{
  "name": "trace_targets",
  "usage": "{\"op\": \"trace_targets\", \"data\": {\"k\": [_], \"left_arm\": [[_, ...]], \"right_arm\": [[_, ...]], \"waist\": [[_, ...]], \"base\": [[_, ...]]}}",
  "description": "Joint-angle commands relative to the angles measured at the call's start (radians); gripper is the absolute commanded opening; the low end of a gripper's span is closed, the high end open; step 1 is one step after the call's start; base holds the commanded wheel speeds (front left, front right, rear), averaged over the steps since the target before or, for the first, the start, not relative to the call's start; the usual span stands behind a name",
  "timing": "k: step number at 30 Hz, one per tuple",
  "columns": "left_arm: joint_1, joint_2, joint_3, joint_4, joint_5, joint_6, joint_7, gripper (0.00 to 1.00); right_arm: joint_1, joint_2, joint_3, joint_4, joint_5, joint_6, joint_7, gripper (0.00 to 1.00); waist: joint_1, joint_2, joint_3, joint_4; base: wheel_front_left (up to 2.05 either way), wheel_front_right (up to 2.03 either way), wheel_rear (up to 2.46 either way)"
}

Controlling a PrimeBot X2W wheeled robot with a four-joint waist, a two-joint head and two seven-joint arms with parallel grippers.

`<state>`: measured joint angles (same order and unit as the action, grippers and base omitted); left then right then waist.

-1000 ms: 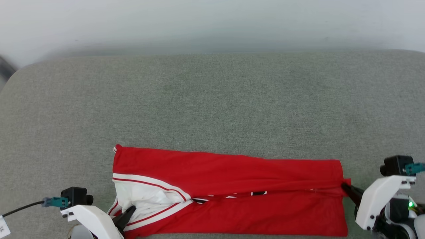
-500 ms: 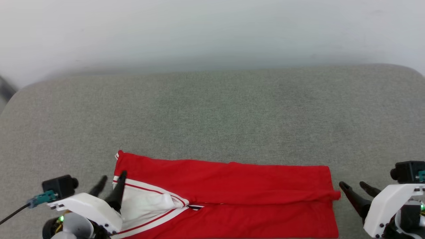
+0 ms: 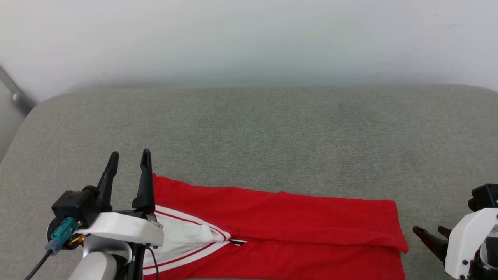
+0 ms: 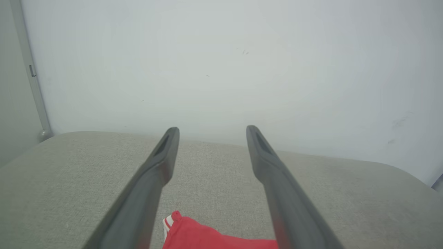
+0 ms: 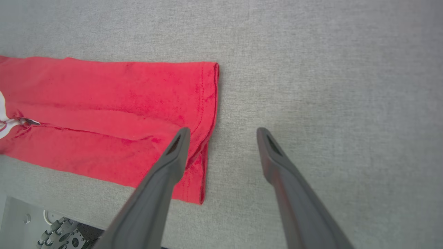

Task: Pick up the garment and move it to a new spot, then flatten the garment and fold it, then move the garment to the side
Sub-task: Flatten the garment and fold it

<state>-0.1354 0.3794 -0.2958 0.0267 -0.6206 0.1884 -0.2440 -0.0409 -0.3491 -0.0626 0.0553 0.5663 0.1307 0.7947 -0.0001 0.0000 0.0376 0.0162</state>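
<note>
The garment (image 3: pixel 280 217), a red shirt with a white red-striped sleeve at its left end, lies folded into a long band on the grey cushion near the front edge. My left gripper (image 3: pixel 129 155) is open, raised well above the garment's far-left corner (image 4: pixel 193 237), with nothing between its fingers. In the left wrist view the left gripper (image 4: pixel 211 131) points over that corner toward the wall. My right gripper (image 3: pixel 428 230) is open too, a short way right of the hem. In the right wrist view the hem of the garment (image 5: pixel 121 103) lies beside the left finger of the right gripper (image 5: pixel 223 133).
The grey fabric surface (image 3: pixel 272 128) stretches wide beyond the garment up to a pale wall (image 3: pixel 249 39). A metal pole (image 3: pixel 15 95) runs down the far-left corner. Part of my base (image 5: pixel 52 235) shows below the front edge in the right wrist view.
Both grippers opened and let go of the garment's ends. The left one lifted up past the sleeve corner; the right one backed off to the right. The head camera tilted up a little.
</note>
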Motion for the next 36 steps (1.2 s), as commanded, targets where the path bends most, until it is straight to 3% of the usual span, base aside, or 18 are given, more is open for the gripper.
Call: {"op": "trace_targets", "data": {"k": [1,7,14,15,16,17,18,30,36], "left_arm": [[-0.014,-0.009,-0.005,-0.01,0.017,0.001,-0.008,1.0],[-0.051,-0.038,-0.024,-0.031,0.081,-0.02,-0.019,1.0],[-0.062,-0.037,-0.037,-0.02,0.126,-0.047,-0.022,1.0],[-0.063,-0.039,-0.037,-0.016,0.129,-0.048,-0.022,1.0],[-0.063,-0.04,-0.038,-0.013,0.132,-0.052,-0.022,1.0],[-0.062,-0.041,-0.039,-0.009,0.135,-0.054,-0.022,1.0],[-0.059,-0.038,-0.039,-0.005,0.138,-0.053,-0.022,1.0],[0.013,-0.028,-0.026,0.022,0.143,-0.033,-0.02,1.0],[0.036,-0.017,-0.03,0.012,0.148,-0.018,-0.008,1.0]], "right_arm": [[-0.008,0.01,-0.002,0.0,-0.006,0.0,0.005,1.0],[-0.029,0.035,-0.001,0.071,0.004,0.0,0.013,1.0],[-0.045,0.071,0.046,0.214,0.029,0.0,0.0,1.0],[-0.044,0.077,0.054,0.236,0.033,0.0,0.005,0.94],[-0.043,0.082,0.065,0.25,0.04,0.0,0.008,0.4],[-0.042,0.087,0.073,0.261,0.045,0.0,0.005,0.13],[-0.04,0.09,0.081,0.27,0.049,0.0,0.008,0.0],[-0.072,0.003,0.105,0.215,0.072,0.0,-0.056,0.0],[-0.089,-0.049,0.019,0.216,0.069,0.0,-0.052,0.0]], "waist": [[0.0001,0.0,0.028,0.028],[0.0001,0.0,0.099,0.088],[0.0001,0.0,0.136,0.11],[0.0001,0.0,0.135,0.111],[0.0001,0.0,0.133,0.112],[0.0001,0.0,0.129,0.112],[0.0001,0.0,0.123,0.111],[0.0001,0.0,0.017,0.069],[0.0001,0.0,-0.014,0.038]], "base": [[0.0,0.0,0.0],[0.0,0.0,0.0],[0.0,0.0,0.0],[0.0,0.0,0.0],[0.0,0.0,0.0],[0.0,0.0,0.0],[0.0,0.0,0.0],[0.0,0.0,0.0],[0.0,0.0,0.0]]}}
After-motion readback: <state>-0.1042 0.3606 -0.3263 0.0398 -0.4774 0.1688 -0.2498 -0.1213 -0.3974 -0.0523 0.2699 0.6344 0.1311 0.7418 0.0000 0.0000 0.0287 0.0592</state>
